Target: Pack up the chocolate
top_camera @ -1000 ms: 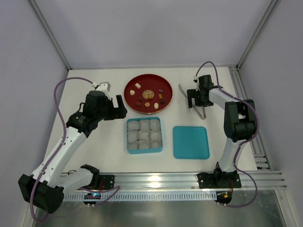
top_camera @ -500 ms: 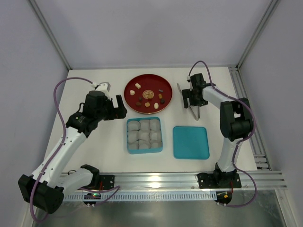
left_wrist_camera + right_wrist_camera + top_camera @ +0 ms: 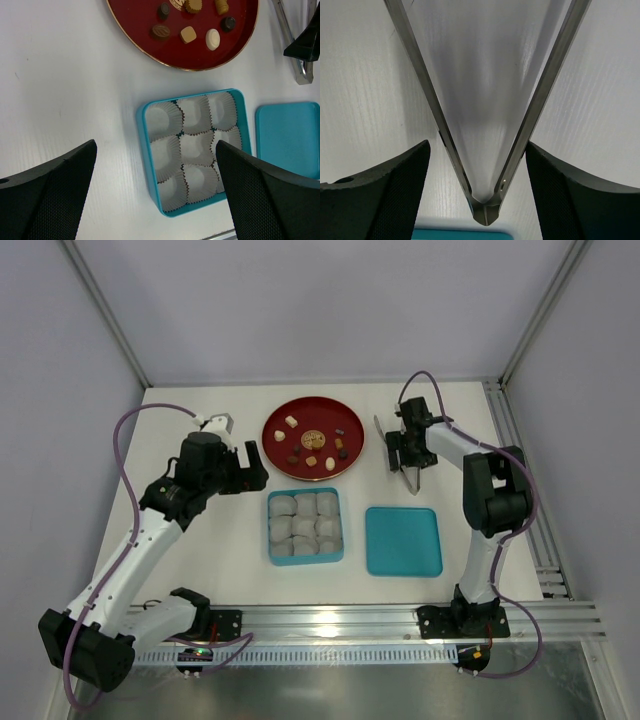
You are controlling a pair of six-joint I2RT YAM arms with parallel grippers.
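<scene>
Right hand (image 3: pixel 479 172), spread wide, is straddling metal tongs (image 3: pixel 485 212) on worktop (image 3: pixel 60 90). Left hand (image 3: pixel 157 192) is hovering wide open to the left of teal box (image 3: pixel 144 150); chocolate (image 3: pixel 188 34) is sitting on red plate (image 3: pixel 135 20).

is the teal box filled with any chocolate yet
Empty. Every paper cup showing in the teal box holds nothing, and the chocolate pieces sit on the red plate.

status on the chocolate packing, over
Left gripper open, empty. Right gripper open, astride metal tongs. Chocolates on red plate; paper cups empty. Nothing in the way.
</scene>
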